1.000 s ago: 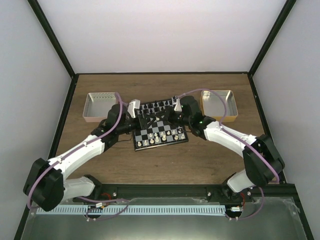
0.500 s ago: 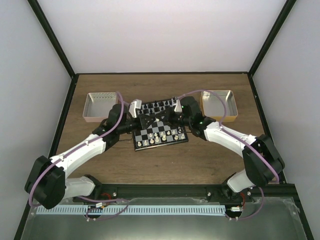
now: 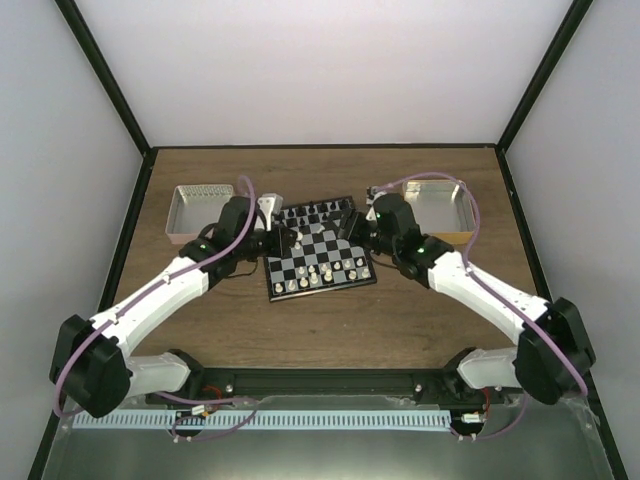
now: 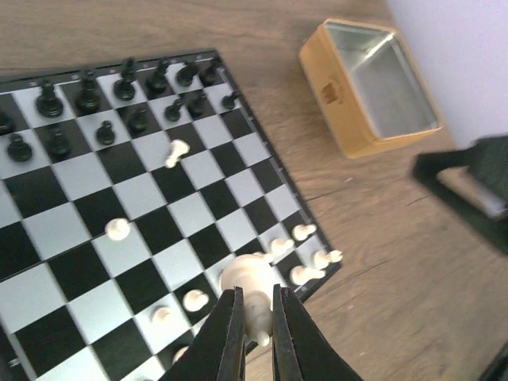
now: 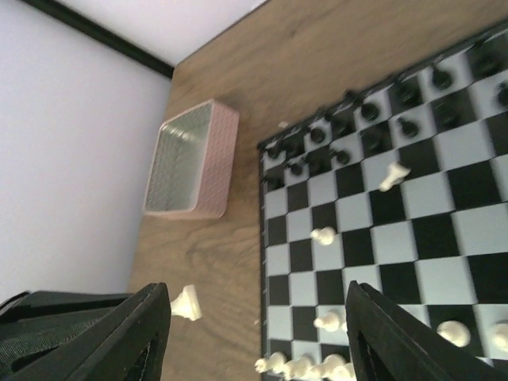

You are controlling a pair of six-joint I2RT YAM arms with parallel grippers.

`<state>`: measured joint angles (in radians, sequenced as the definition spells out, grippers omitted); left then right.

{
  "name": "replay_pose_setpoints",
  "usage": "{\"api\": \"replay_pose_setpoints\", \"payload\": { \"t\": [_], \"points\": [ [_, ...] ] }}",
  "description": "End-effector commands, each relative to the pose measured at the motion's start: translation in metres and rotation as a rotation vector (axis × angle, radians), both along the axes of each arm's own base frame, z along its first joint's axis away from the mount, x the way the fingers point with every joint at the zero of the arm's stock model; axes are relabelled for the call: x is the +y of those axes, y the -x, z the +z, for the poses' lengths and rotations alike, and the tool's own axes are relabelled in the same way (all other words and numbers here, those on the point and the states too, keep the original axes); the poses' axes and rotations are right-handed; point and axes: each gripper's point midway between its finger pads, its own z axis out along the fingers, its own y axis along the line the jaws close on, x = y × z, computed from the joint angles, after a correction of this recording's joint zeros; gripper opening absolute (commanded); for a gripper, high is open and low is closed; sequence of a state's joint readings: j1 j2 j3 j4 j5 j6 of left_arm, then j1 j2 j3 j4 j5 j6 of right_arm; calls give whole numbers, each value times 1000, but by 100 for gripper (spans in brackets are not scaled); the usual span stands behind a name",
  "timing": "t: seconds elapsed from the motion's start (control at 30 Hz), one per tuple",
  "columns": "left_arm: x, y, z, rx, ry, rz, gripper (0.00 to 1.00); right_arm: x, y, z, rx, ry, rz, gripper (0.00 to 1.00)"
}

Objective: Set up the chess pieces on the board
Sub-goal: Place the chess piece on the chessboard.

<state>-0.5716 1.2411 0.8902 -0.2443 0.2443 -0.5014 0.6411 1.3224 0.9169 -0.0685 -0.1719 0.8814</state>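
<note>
The board [image 3: 340, 245] lies mid-table, with black figures along its far edge. Cream-white chess pieces [image 3: 320, 276] crowd its near edge. My left gripper [image 4: 257, 292] is shut on one cream-white piece [image 4: 248, 278], held above the board's left side. A lone white piece [image 4: 117, 228] stands mid-board and another [image 4: 176, 152] leans by the black pawns. My right gripper [image 5: 258, 317] hangs open over the board's right side, nothing between its fingers. One white piece [image 5: 186, 303] shows beside its left finger; I cannot tell what bears it.
A pink-sided metal tray [image 3: 198, 212] sits left of the board and a tan tray [image 3: 440, 205] sits to its right. Both arms reach in from the near edge and meet at the board. Wood shows all round the board.
The two grippers were together over the board's far half. The left one shut on a white piece, the right one opened and drew back rightwards, and the left pulled slightly left.
</note>
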Motion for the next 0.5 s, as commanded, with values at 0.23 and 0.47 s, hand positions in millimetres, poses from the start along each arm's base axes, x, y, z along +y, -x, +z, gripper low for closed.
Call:
{"api": "replay_pose_setpoints", "payload": {
  "t": [0.23,0.47],
  "points": [
    [22,5,-25,66,-352,-23,6,-96,6,-7,-103,252,-343,64],
    [-13,7,-19,30,-412,-88,6,-129,15,0,-143,288,-463,64]
  ]
}}
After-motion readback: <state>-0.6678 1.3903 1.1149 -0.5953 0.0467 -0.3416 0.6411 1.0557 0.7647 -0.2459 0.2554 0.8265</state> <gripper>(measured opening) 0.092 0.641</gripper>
